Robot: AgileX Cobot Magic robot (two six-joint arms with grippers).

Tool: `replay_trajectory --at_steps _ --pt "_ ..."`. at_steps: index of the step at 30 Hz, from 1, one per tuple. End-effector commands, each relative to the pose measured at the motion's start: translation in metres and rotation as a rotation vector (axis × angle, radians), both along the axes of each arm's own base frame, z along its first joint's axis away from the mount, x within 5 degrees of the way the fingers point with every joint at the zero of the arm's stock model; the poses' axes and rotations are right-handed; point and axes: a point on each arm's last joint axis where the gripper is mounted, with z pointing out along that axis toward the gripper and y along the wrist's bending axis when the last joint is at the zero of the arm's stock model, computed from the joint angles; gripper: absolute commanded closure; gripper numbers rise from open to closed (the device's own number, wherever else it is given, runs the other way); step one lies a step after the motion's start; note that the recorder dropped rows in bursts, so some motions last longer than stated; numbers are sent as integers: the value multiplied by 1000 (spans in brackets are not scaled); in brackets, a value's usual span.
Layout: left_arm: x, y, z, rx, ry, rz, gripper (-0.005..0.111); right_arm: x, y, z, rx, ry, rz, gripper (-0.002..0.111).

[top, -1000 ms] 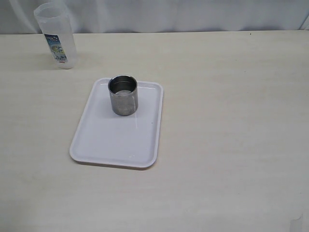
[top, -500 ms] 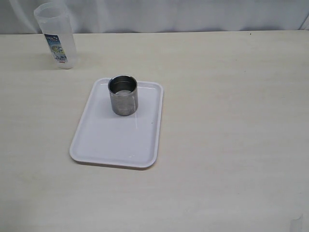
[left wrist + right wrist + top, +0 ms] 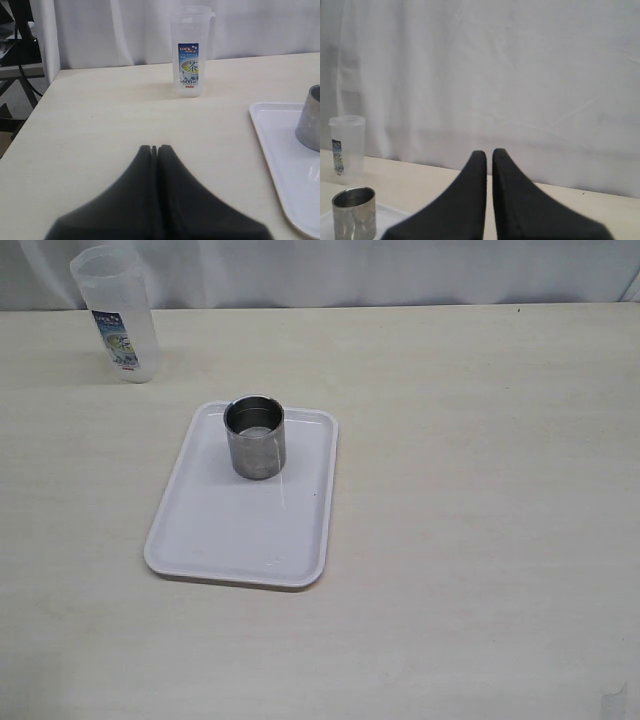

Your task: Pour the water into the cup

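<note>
The steel cup stands upright at the far end of a white tray. Its inside shows a shiny bottom; I cannot tell whether there is water in it. The cup also shows in the left wrist view and the right wrist view. My left gripper is shut and empty, raised over the bare table, well short of the cup. My right gripper is shut and empty, raised and far from the cup. Neither gripper shows clearly in the exterior view.
A tall translucent plastic tumbler with a blue label stands at the table's far left corner, also in the left wrist view and the right wrist view. A white curtain hangs behind the table's far edge. The table's left edge shows in the left wrist view.
</note>
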Motion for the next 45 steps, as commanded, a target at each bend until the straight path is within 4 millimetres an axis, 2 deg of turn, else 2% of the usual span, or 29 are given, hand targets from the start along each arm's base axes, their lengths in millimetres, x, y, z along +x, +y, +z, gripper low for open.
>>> replay_trajectory --at_steps 1,11,19,25,32,45 --pt "0 0 0 -9 -11 -1 107 0 -4 1 29 -17 -64 104" --pt "0 0 0 -9 -11 -1 107 1 -11 1 28 -19 -198 104" --pt "0 0 0 -7 -11 -1 107 1 -13 -1 15 -3 -224 104" --pt "0 0 0 -7 -11 -1 107 2 -13 -8 5 79 -231 104" --pt "0 0 0 -7 -11 -1 107 1 -15 -32 -20 345 -255 104" --pt "0 0 0 -9 -11 -1 107 0 -16 -39 -36 423 -263 104"
